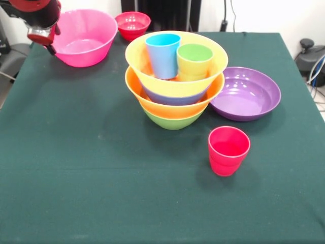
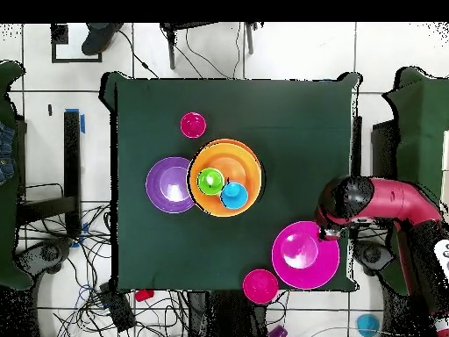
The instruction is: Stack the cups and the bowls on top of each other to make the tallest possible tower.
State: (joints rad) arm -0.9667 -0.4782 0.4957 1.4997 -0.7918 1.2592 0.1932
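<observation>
The tower (image 1: 175,104) stands mid-table: a green bowl (image 1: 172,121) as base, an orange bowl (image 1: 152,104), a blue bowl (image 1: 175,97), then a yellow bowl (image 1: 152,71) on top. In that top bowl the light blue cup (image 1: 163,55) and the green cup (image 1: 194,61) stand side by side, upright. The red cup (image 1: 228,151) stands alone in front of the tower. My gripper (image 1: 44,38) hangs at the far left corner, over the pink bowl's (image 1: 84,38) rim. In the overhead view the gripper (image 2: 333,232) is over the pink bowl's rim, away from the tower (image 2: 226,177).
The wide purple bowl (image 1: 246,94) sits right beside the tower. A small red bowl (image 1: 133,24) rests at the far edge next to the pink one. Green cloth covers the table (image 1: 76,168). Cables and chairs surround the table (image 2: 298,114) on the floor.
</observation>
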